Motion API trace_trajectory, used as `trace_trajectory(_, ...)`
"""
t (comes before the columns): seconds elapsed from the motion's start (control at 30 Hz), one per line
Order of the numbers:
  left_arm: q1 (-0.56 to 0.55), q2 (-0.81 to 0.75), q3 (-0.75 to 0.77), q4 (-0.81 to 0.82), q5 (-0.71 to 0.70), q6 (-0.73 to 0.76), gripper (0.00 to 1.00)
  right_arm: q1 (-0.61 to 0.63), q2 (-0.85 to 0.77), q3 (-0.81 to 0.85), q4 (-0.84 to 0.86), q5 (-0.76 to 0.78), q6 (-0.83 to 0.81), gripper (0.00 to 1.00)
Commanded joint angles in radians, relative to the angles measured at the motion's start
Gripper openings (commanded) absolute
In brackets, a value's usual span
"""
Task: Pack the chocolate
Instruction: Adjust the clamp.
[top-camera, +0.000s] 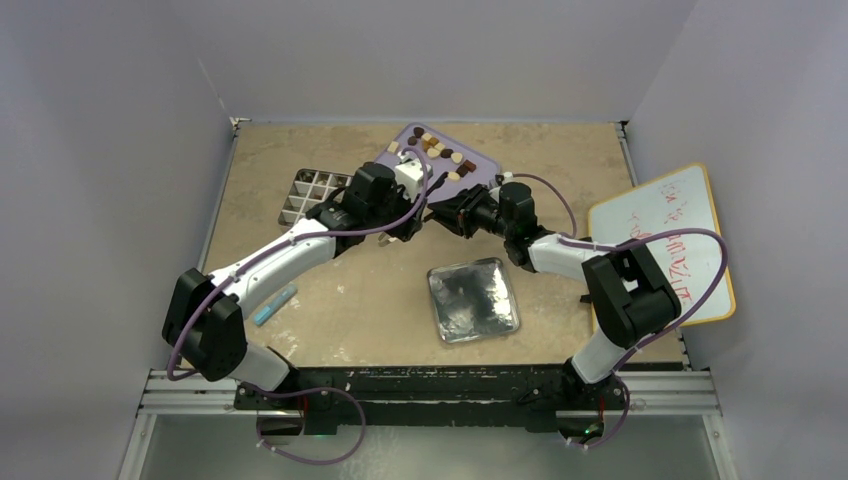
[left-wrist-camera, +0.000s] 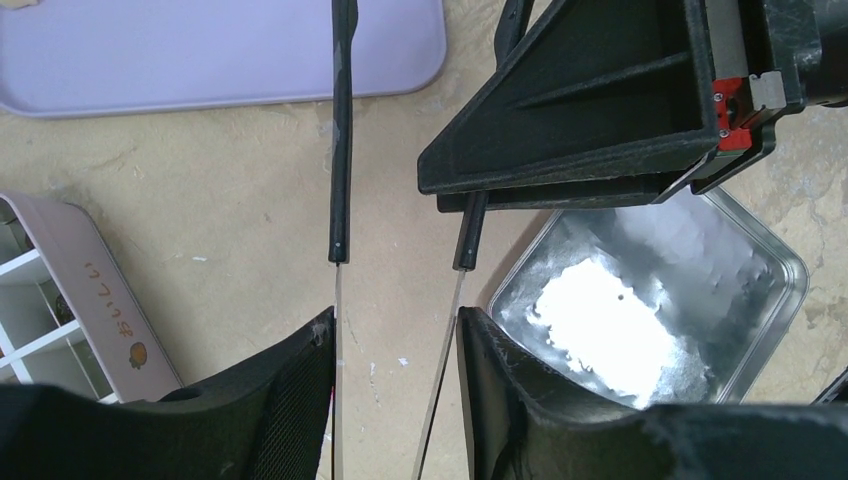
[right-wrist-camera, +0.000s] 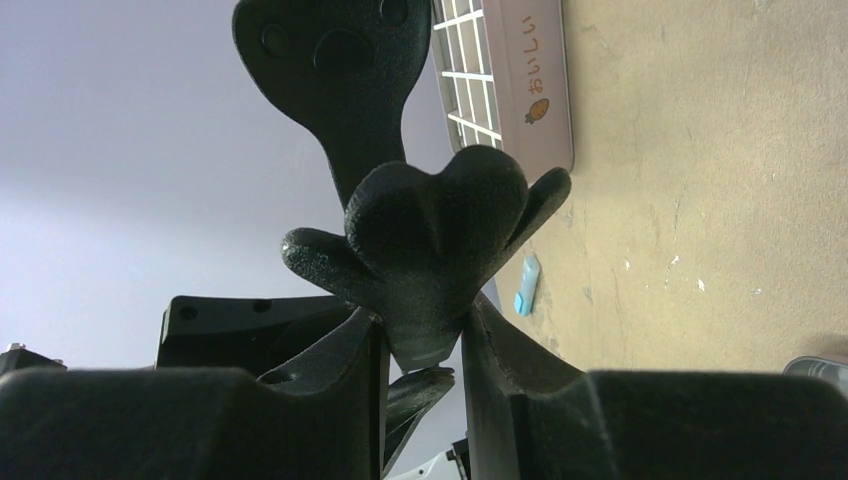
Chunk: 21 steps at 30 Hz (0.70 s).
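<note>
The chocolate (top-camera: 437, 150), several small dark, brown and cream pieces, lies on the purple tray (top-camera: 485, 168) at the back. My left gripper (left-wrist-camera: 397, 320) is half open at the black tweezers (left-wrist-camera: 340, 150), its fingers beside both thin metal legs, whose black ends point toward the tray (left-wrist-camera: 200, 50). My right gripper (right-wrist-camera: 423, 320) faces it from the right, with its fingers (left-wrist-camera: 560, 120) over the tweezers' right leg. It is shut on a rough black lobed piece (right-wrist-camera: 435, 230) that I cannot identify. No chocolate shows in the right wrist view.
A white divided box (top-camera: 310, 195) stands left of the grippers, its pink rim (left-wrist-camera: 100, 300) close to the left fingers. A shiny metal tin (top-camera: 473, 300) lies in front. A whiteboard (top-camera: 665, 240) is at the right edge, and a small blue object (top-camera: 273, 304) lies at the left.
</note>
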Motion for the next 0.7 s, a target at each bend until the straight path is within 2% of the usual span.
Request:
trace_trajectory(0.0,-0.007,0.005,0.011,0.05,-0.002,0.007,0.43,0.0,-0.019,0.004,0.051,-0.001,0.014,0.04)
trace_trajectory(0.17,-0.007,0.005,0.013,0.053,0.014,0.006,0.33,0.0,-0.022,-0.007,0.053,-0.005,0.012,0.05)
trace_trajectory(0.27,-0.006,0.003,0.012,0.05,0.026,0.009,0.34,0.0,-0.025,-0.006,0.045,-0.018,0.017,0.05)
trace_trajectory(0.37,-0.006,0.017,0.027,0.037,0.0,0.01,0.43,0.0,-0.029,-0.003,0.042,-0.031,0.023,0.05)
trace_trajectory(0.43,-0.007,0.026,0.037,0.032,-0.007,0.012,0.46,0.0,-0.035,-0.002,0.038,-0.032,0.024,0.05)
trace_trajectory(0.53,-0.006,0.034,0.042,0.039,-0.008,0.013,0.46,0.0,-0.037,-0.001,0.034,-0.032,0.023,0.05)
trace_trajectory(0.67,-0.006,0.034,0.043,0.051,0.003,0.009,0.38,0.0,-0.03,-0.011,0.045,-0.039,0.031,0.06)
